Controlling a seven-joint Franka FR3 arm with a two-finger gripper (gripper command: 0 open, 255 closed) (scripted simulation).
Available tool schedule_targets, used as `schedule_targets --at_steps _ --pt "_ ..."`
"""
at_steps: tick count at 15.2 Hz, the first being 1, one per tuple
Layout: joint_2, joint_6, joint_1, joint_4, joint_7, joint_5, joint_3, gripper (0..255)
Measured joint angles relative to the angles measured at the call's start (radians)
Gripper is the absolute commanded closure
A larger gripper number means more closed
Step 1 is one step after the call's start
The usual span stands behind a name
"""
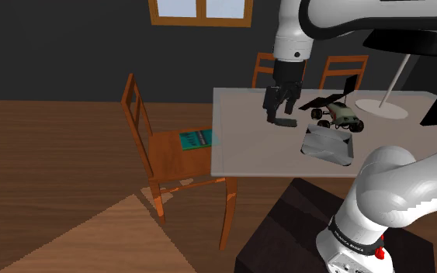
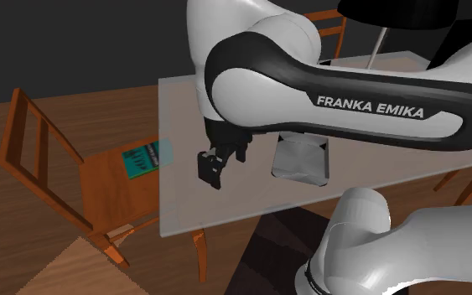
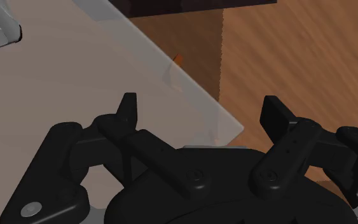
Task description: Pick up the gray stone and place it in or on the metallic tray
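To the shoulder view's left of the metallic tray, the gripper is held spread apart above the table. The gray stone lies off to the side. If closed off-centre, the low stone could be missed or knocked away.

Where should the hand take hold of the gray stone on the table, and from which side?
Probably across the narrow middle of the stone, coming straight down from above. It lies low and flat on the table, longer one way than the other, so a sideways approach would likely scrape the surface. The open hand hangs off to the side of it.
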Motion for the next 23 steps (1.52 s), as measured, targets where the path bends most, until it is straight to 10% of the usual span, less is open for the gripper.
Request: schedule_targets --at_steps 11,23 --pt "0.010 0.100 -0.030 -0.086 -0.354 -0.155 -0.243 0" --pt "0.308 0.307 0.001 0.023 -0.848 -0.254 -0.595 0"
